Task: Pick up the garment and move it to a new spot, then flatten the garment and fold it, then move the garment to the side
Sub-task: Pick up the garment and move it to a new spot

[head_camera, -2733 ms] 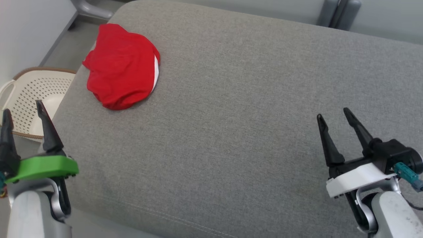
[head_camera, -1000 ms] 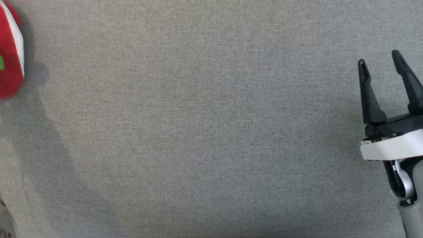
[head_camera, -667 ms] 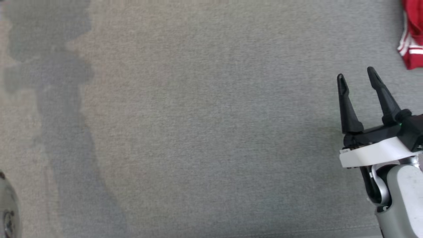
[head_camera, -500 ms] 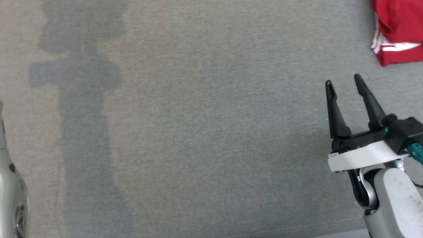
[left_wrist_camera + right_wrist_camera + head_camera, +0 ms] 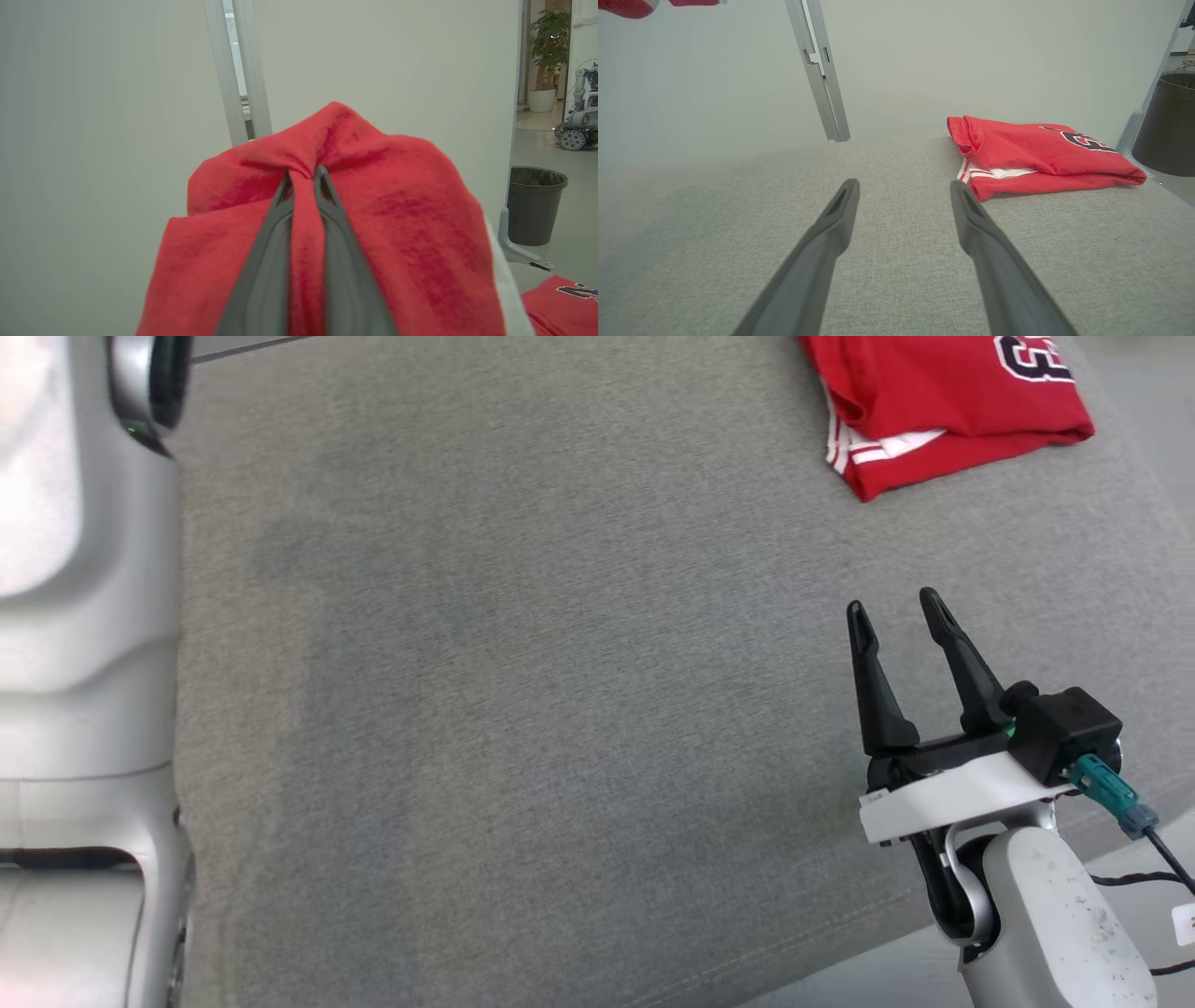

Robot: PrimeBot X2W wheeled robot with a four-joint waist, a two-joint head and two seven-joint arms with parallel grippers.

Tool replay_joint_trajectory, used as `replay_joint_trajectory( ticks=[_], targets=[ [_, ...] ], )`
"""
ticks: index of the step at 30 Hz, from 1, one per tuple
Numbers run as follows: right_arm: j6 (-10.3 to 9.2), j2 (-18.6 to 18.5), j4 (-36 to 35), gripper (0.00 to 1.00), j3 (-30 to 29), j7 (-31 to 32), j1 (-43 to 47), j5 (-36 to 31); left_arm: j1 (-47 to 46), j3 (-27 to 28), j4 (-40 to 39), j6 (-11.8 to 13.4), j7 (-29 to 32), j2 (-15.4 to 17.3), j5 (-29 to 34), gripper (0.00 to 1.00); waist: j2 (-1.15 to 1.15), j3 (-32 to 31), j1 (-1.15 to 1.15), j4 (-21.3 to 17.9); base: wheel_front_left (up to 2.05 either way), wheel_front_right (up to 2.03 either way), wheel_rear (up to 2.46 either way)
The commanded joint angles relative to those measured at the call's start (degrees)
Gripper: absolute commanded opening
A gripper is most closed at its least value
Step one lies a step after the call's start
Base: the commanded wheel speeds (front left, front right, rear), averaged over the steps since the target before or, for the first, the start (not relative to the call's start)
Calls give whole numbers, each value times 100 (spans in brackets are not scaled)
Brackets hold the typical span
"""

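Observation:
The garment (image 5: 383, 219) is red cloth, bunched and draped over my left gripper (image 5: 302, 173), which is shut on a fold of it and holds it up in front of a pale wall. A red and white edge of the garment (image 5: 626, 5) hangs in the top left corner of the right wrist view. My left arm (image 5: 84, 616) rises as a pale silver column at the left of the head view. My right gripper (image 5: 896, 616) stands open over the grey cushion (image 5: 523, 709), nothing between its fingers (image 5: 836, 219).
A folded red jersey (image 5: 943, 401) with white stripes and a black number lies at the cushion's far right corner, ahead and right of my right gripper (image 5: 903, 186). A dark bin (image 5: 535, 205) stands on the floor beyond it. A metal post (image 5: 817, 70) runs up the wall.
Since the earliest frame my left gripper has shut on the red garment and lifted it off the cushion. The head camera has swung, bringing the folded jersey into view. The right gripper stays open.

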Motion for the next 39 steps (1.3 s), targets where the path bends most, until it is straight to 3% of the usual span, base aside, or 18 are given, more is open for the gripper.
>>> replay_joint_trajectory(
  ticks=[1,10,23,24,25,26,33,39],
  targets=[
    [-7,40,-19,100,6,-20,-61,20,159,-65,30,-18,-41,-60,-28,0,0,-180,0,-381,0,0,0],
    [-7,130,-64,100,12,-21,-20,52,1319,-369,470,22,-428,-386,-256,0,0,-217,0,-563,0,0,0],
    [-7,141,8,100,52,-21,99,15,3021,-926,1180,136,-979,-603,-520,0,0,-263,0,-450,0,0,0],
    [-7,141,15,100,60,-21,113,13,3088,-970,1216,152,-1036,-612,-545,3,0,-270,0,-431,0,0,0],
    [-7,144,20,100,68,-21,128,11,3135,-1030,1244,187,-1095,-622,-538,48,0,-279,0,-407,0,0,0],
    [-7,142,25,100,64,-21,141,3,3171,-1085,1265,186,-1153,-629,-535,100,0,-296,0,-376,0,0,0],
    [-7,135,97,100,65,-21,278,-31,3262,-1167,1021,346,-1618,-632,-582,100,0,-527,0,-116,0,0,0],
    [-7,104,86,100,-4,-22,429,-32,3558,-851,336,525,-1720,-368,-515,100,0,-695,0,236,0,0,0]
  ],
)
